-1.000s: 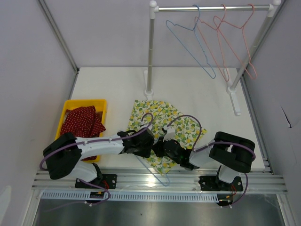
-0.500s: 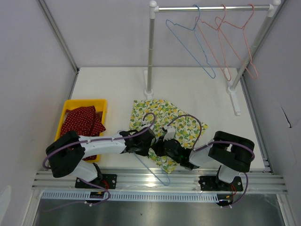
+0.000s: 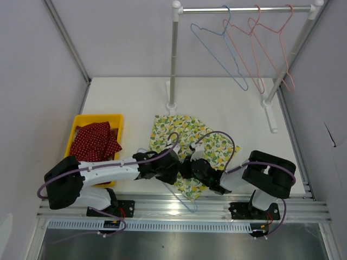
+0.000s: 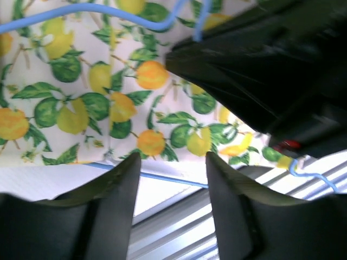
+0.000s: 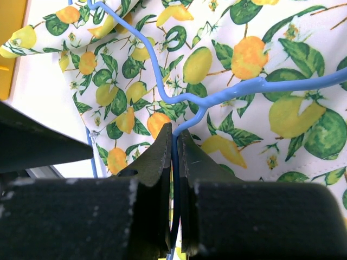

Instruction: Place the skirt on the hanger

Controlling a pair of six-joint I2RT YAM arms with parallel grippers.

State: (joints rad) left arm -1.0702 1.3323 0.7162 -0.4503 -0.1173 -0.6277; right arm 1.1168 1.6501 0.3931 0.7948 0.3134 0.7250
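Lemon-print skirt (image 3: 184, 142) lies spread on the tabletop (image 3: 233, 103) right in front of the arms. The blue hanger (image 5: 227, 92) is down on it, neck and one shoulder across the print, its lower wire poking out past the near hem. Your right jaws are pinched tight on the hanger's wire just below the neck bend, and that grip looks solid in the wrist view. Your left jaws stand wide apart, holding nothing, poised over the skirt's near edge with the hanger's bottom wire running just beyond it. So where are you? I'd call it early-middle: hanger and skirt are together, but the cloth isn't hung. I see no waistband draped or clipped over the wire, and I can't tell whether any wire has slipped inside the fabric. Left to do, by my reckoning: get that left side onto the cloth, work the skirt over the hanger, then lift the pair. At the far end, the rack (image 3: 244, 9) carries three other hangers.
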